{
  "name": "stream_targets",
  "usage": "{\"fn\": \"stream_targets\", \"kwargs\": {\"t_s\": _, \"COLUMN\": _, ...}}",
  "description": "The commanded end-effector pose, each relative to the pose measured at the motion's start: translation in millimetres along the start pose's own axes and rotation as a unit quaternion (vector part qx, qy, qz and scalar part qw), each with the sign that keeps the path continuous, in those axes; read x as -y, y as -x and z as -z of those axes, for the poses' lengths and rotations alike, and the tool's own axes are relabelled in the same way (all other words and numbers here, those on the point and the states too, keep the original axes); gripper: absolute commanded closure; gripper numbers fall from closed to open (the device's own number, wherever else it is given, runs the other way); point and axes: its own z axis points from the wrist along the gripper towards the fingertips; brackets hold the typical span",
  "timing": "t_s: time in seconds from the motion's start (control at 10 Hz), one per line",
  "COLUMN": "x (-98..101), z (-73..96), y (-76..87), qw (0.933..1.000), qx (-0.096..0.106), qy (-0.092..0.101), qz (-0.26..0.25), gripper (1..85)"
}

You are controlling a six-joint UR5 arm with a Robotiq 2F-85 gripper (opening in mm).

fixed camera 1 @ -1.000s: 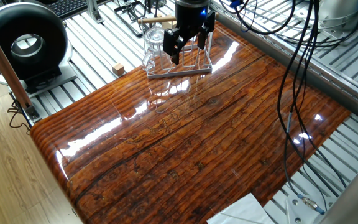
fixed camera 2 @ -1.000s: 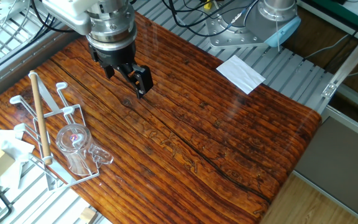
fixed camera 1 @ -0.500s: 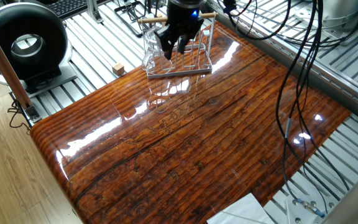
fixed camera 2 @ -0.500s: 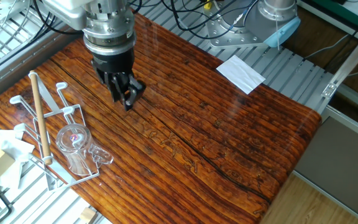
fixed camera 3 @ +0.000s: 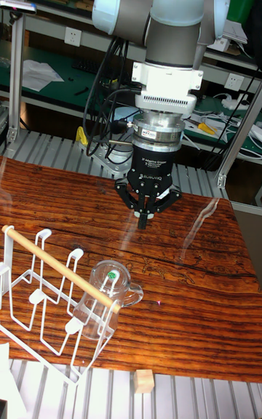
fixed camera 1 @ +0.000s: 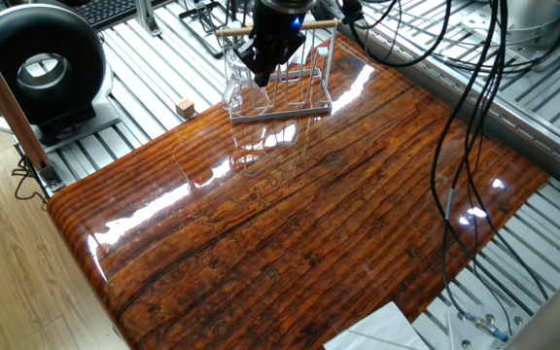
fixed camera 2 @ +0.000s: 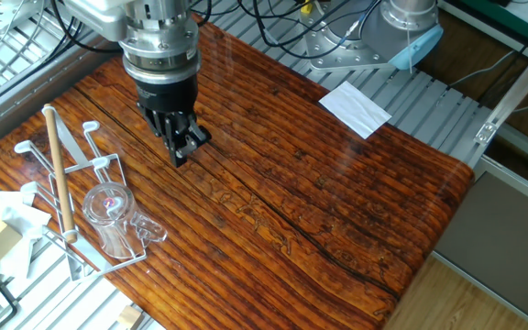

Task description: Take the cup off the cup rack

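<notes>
The clear cup (fixed camera 3: 98, 306) sits tilted over a peg at one end of the wire cup rack (fixed camera 3: 40, 295), just under the pale wooden dowel (fixed camera 3: 51, 259). The same cup (fixed camera 2: 108, 218) and rack (fixed camera 2: 90, 165) stand at the table's left end in the other fixed view, and in one fixed view the cup (fixed camera 1: 236, 76) and rack (fixed camera 1: 309, 92) are at the far edge. My gripper (fixed camera 3: 143, 224) points straight down over the wood, a short way from the cup and not touching it. Its fingers taper to one tip, shut and empty (fixed camera 2: 178, 158) (fixed camera 1: 262, 80).
A small wooden block (fixed camera 1: 185, 107) lies on the slatted metal beside the table. A black round device (fixed camera 1: 42, 63) stands at far left. Black cables (fixed camera 1: 465, 146) hang over the table's right side. A white paper (fixed camera 2: 354, 108) lies near the arm's base (fixed camera 2: 411, 27).
The gripper has turned about its vertical axis and its fingers have come together from wide open. It shifted slightly towards the rack. Cup and rack have not moved.
</notes>
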Motion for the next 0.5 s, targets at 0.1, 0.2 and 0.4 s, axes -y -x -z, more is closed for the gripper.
{"fn": "stream_targets", "kwargs": {"t_s": 0.1, "x": -2.6, "z": -1.7, "y": 4.2, "qw": 0.9998, "qx": -0.006, "qy": 0.004, "qz": 0.020, "gripper": 84.3}}
{"fn": "stream_targets", "kwargs": {"t_s": 0.2, "x": -10.6, "z": -3.4, "y": 9.6, "qw": 0.9999, "qx": -0.011, "qy": 0.009, "qz": 0.009, "gripper": 84.3}}
{"fn": "stream_targets", "kwargs": {"t_s": 0.4, "x": -21.0, "z": -4.2, "y": 11.3, "qw": 0.9995, "qx": -0.025, "qy": 0.006, "qz": 0.019, "gripper": 84.3}}
